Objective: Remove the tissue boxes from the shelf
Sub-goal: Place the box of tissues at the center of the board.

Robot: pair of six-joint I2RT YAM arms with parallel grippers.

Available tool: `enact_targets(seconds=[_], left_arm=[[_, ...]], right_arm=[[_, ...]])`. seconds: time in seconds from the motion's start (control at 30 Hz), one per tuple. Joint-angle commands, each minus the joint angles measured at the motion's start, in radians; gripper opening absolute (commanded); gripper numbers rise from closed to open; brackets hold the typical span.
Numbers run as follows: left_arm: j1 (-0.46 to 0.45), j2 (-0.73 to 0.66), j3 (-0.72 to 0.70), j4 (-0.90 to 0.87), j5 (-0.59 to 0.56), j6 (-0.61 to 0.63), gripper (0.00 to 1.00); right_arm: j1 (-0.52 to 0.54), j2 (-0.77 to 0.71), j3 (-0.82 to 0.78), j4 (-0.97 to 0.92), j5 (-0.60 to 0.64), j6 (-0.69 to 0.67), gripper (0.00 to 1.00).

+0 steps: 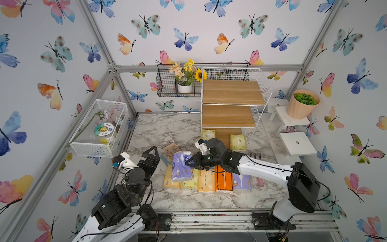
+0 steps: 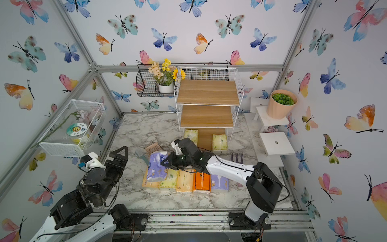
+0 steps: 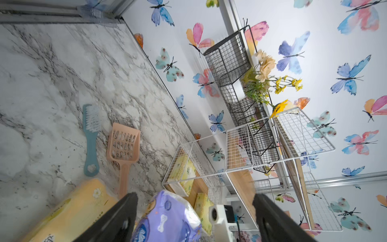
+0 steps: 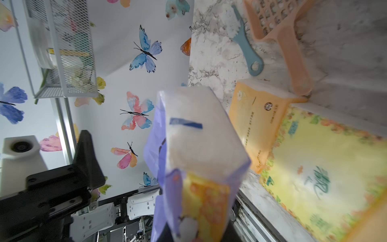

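From above, in both top views, takes in the whole layout. Shows the shelf point(image 1: 231, 98) far and centre on the marble table point(image 1: 159, 130), with the left shelf pack point(image 1: 208, 134) and the right shelf pack point(image 1: 238, 142), both yellow-green, at either end of its bottom board. Shows the row of packs point(image 1: 206, 181) side by side on the near table: peach, yellow-green, pale yellow, orange, lavender. Shows the right gripper point(image 1: 191, 163) pinching one end of the held lavender pack point(image 1: 181, 165), tilted over the row's left end; resting there or lifted, cannot tell. Hides the row's far edge under the right arm. Gives only one finger of the left gripper point(image 1: 151, 155) clearly, left of the held pack and apart from it.

From the left wrist, settles that: fingers point(image 3: 117, 218) spread wide. Looks past them at the held lavender pack and, farther, the left shelf pack behind the bottom tier's mesh side. Adds a blue brush point(image 3: 91, 136) and a peach scoop point(image 3: 123, 146) lying side by side on the table, partly covered from above. Cuts off the peach pack point(image 3: 73, 211) at the frame edge; leaves out the rest of the row.

From the right wrist, looks along the held lavender pack end-on, blurred. Hides the pinching fingers almost wholly behind it. Shows one left-gripper finger beyond, and the peach and yellow-green row packs blurred beside. Leaves out the shelf.
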Motion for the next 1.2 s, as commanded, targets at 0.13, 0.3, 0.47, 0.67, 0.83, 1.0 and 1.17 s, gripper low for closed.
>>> enact_targets(seconds=[0.13, 0.3, 0.47, 0.67, 0.83, 1.0, 1.17], left_arm=[[0.003, -0.078, 0.043, -0.091, -0.073, 0.04, 0.87], [0.003, -0.108, 0.058, -0.112, -0.075, 0.037, 0.86], [0.003, -0.13, 0.052, -0.126, -0.075, 0.019, 0.86], [0.002, -0.14, 0.049, -0.149, -0.08, -0.011, 0.86], [0.003, -0.141, 0.044, -0.157, -0.08, -0.028, 0.87], [0.002, -0.145, 0.026, -0.157, -0.077, -0.048, 0.87], [0.002, -0.147, 0.019, -0.157, -0.069, -0.058, 0.86]], right_arm=[[0.12, 0.242, 0.276, 0.019, 0.114, 0.056, 0.13], [0.173, 0.395, 0.432, -0.034, 0.168, 0.084, 0.12], [0.199, 0.506, 0.549, -0.083, 0.236, 0.124, 0.11], [0.223, 0.641, 0.707, -0.145, 0.27, 0.17, 0.1], [0.227, 0.701, 0.776, -0.189, 0.314, 0.17, 0.13], [0.227, 0.76, 0.865, -0.258, 0.341, 0.134, 0.15], [0.227, 0.764, 0.871, -0.309, 0.37, 0.109, 0.24]])
